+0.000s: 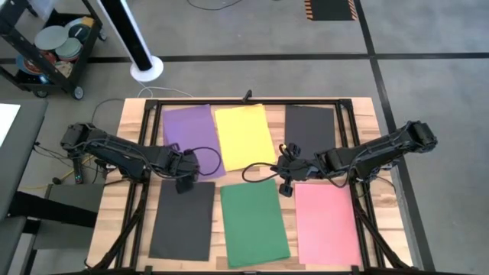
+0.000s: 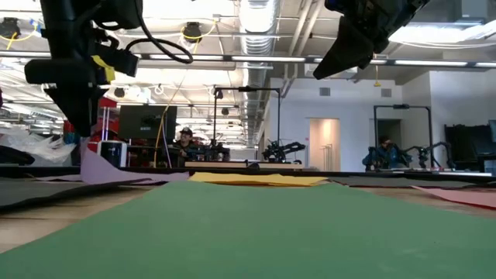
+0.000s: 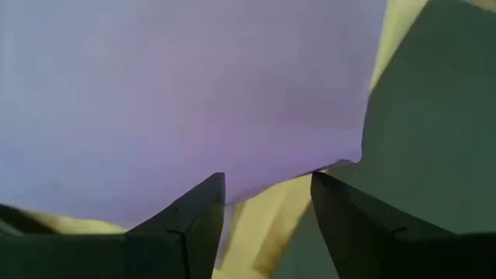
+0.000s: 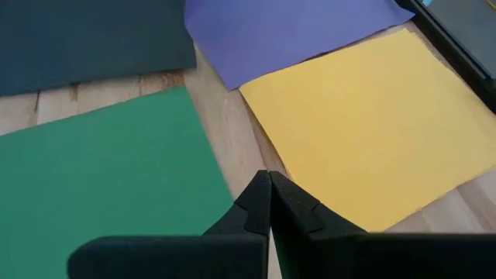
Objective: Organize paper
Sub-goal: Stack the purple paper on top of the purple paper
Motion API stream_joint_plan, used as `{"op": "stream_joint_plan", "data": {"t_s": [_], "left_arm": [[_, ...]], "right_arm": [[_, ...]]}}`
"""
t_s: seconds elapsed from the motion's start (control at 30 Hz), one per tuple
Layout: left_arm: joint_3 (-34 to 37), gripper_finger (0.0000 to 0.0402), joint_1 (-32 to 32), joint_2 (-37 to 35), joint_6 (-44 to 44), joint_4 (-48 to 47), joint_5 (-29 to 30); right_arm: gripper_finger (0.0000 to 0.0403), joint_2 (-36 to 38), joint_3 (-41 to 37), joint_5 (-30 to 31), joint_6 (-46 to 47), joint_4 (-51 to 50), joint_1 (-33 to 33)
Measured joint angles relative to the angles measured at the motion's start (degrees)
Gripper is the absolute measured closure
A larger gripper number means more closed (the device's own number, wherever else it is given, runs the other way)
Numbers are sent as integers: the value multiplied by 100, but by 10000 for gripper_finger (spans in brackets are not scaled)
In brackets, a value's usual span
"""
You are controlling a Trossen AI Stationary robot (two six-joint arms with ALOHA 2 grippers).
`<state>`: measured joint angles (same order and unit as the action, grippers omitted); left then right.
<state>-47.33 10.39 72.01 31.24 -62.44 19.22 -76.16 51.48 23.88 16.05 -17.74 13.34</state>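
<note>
While our left claw (image 1: 186,174) hovers open over the near corner of the purple sheet (image 1: 189,131), left of frame centre and probably slightly lifted, we should close gently; our right claw (image 1: 286,177) waits shut.

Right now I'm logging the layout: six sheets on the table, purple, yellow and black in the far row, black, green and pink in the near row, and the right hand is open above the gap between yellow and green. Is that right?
Nearly. The right hand is shut, not open: the right wrist view shows its fingers pressed together. The rest holds.
</note>
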Motion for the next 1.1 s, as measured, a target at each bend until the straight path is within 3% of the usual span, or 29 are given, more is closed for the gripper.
{"op": "stream_joint_plan", "data": {"t_s": [0.33,0.53,0.8,1.1], "left_arm": [[0,205,0,0,119,118,-232],[-2,201,0,0,-250,111,-161],[-2,201,0,0,332,3,-105],[-2,200,2,0,276,-137,-913]], "right_arm": [[403,0,0,-2,-167,-2,0],[403,0,0,0,-292,1,0],[403,0,0,-2,-425,0,0],[403,0,-2,-2,-456,-17,-33]]}}
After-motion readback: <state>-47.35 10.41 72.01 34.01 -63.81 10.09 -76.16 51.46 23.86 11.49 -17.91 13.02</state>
